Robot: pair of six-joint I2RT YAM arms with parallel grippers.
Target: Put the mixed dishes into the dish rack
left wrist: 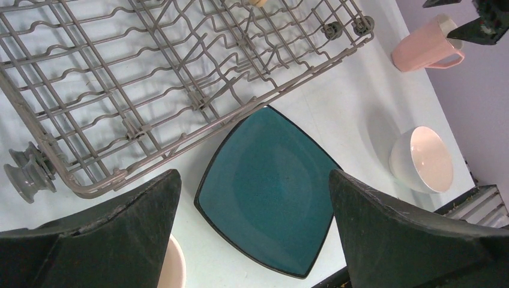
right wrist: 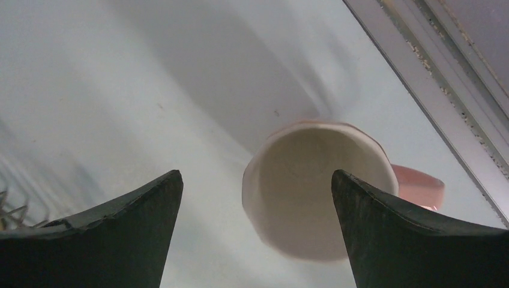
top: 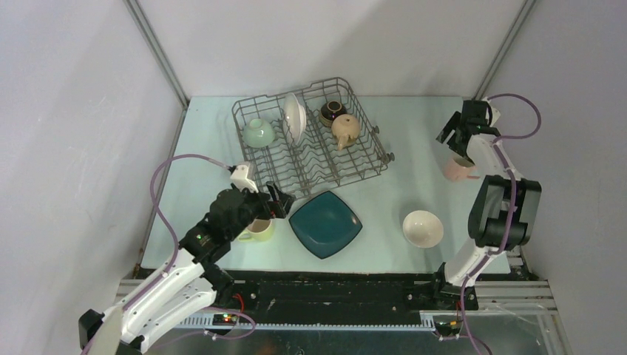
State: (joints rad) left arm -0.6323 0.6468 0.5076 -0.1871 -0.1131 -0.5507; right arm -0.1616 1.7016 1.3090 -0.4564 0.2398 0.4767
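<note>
Left gripper (left wrist: 253,175): jaws wide apart, empty, hanging just beyond the yellow mug (top: 259,230) at the near-left of the worktop (top: 414,140). Right gripper (right wrist: 256,174): jaws spread, gripping nothing, directly above the pink mug (right wrist: 318,198) by the right edge.

Dark teal square plate (top: 325,223) lies flat at near centre, just beside the dish rack (top: 329,159). White bowl (top: 423,228) stands apart to its right.

The rack, at far centre, holds a pale green bowl (top: 259,133), a white round plate (top: 294,118) on edge, a brown bowl (top: 332,111) and a tan teapot (top: 344,129).

Grey walls enclose three sides. Bare surface lies between rack and pink mug.
</note>
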